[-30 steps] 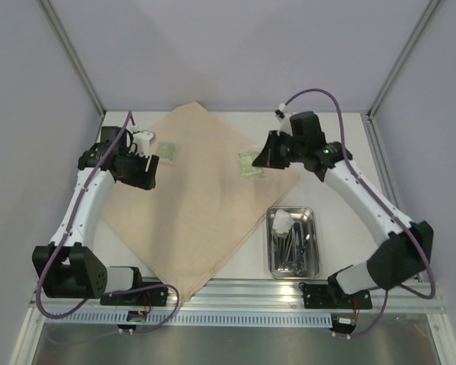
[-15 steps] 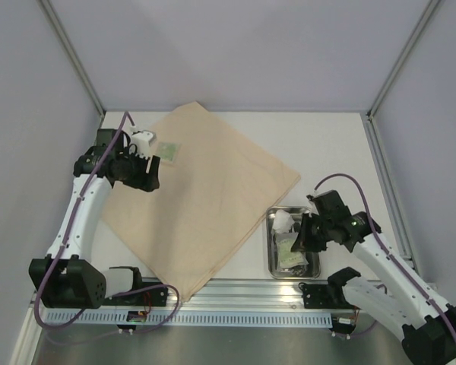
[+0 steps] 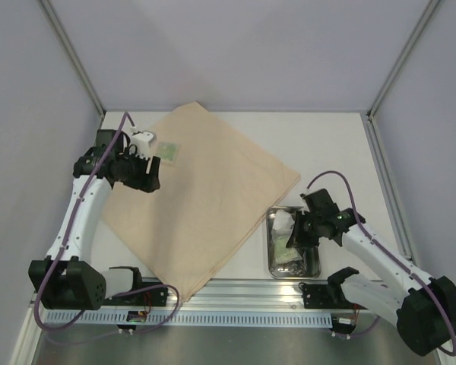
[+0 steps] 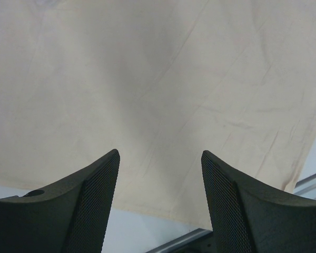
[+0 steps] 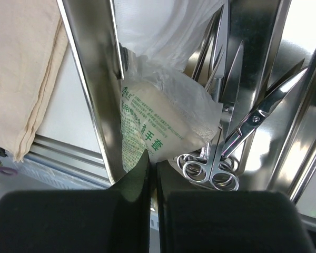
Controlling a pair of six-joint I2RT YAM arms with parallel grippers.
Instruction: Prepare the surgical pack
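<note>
Carried the green packet (image 3: 283, 247) from the cloth's right corner down into the steel tray (image 3: 270, 262) at lower right of the top view, clamped in the right fingers (image 3: 295, 237). Hovers with the left fingers (image 3: 150, 182) over the tan cloth (image 3: 205, 198), near a second green packet (image 3: 167, 150) at upper left. From the left wrist: spread, released, empty over cloth. From the right wrist: clenched on the packet's lower edge, beside scissors (image 5: 242, 137), below a white pad (image 5: 163, 26).
</note>
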